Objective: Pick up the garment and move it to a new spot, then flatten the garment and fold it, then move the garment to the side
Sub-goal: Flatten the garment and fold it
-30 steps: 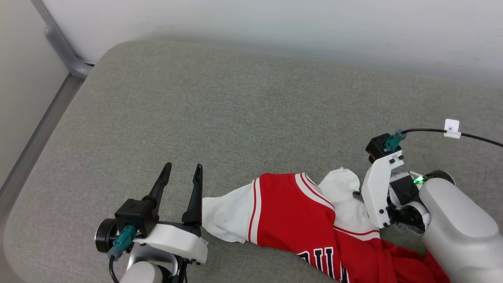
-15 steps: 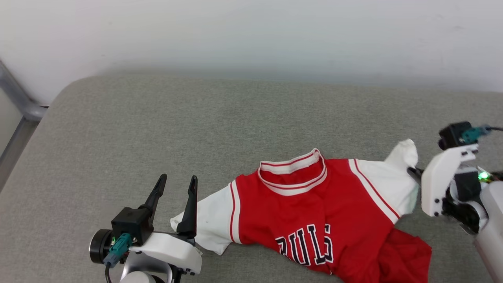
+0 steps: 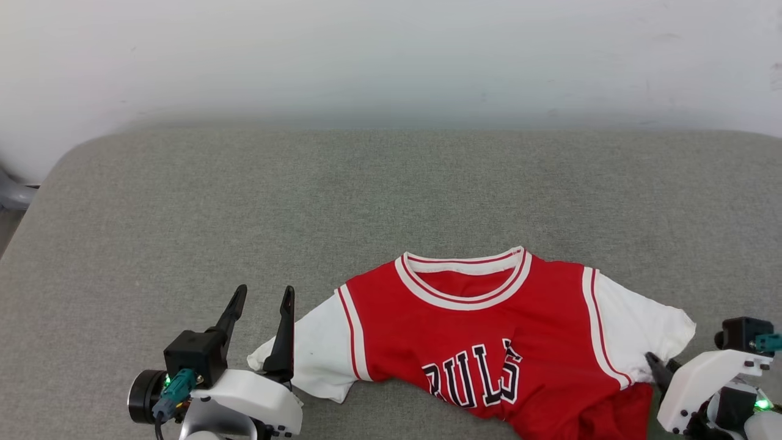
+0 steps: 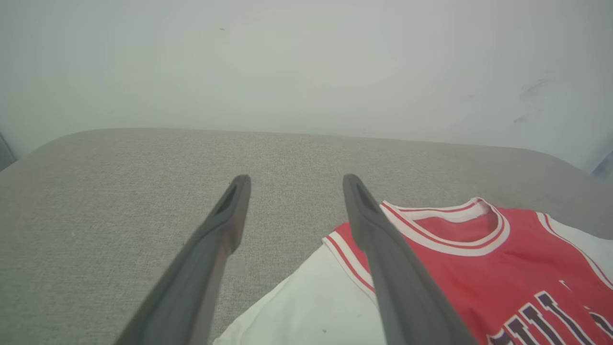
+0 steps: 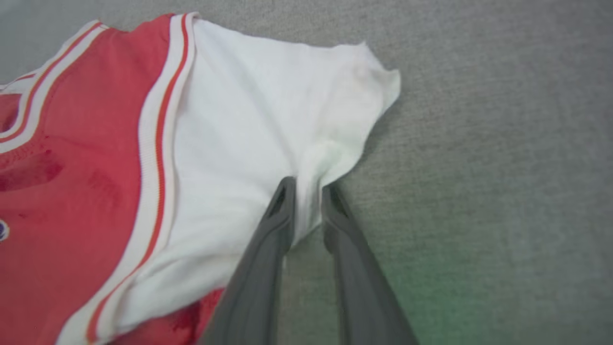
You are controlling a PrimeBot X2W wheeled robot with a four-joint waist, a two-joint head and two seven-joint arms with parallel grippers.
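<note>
Head view: the red jersey shirt with white sleeves (image 3: 489, 318) lies face up on the near part of the grey cloth cushion (image 3: 366, 195), a bit to the right. The left gripper (image 3: 264, 290) sits by the left sleeve, jaws wide apart, holding nothing. The right gripper (image 5: 308, 184) pinches the right sleeve, jaws almost together.

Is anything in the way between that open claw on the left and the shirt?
Nothing visible. The left gripper stands open over the bare cushion, and in the head view one finger overlaps the white sleeve of the shirt.
</note>
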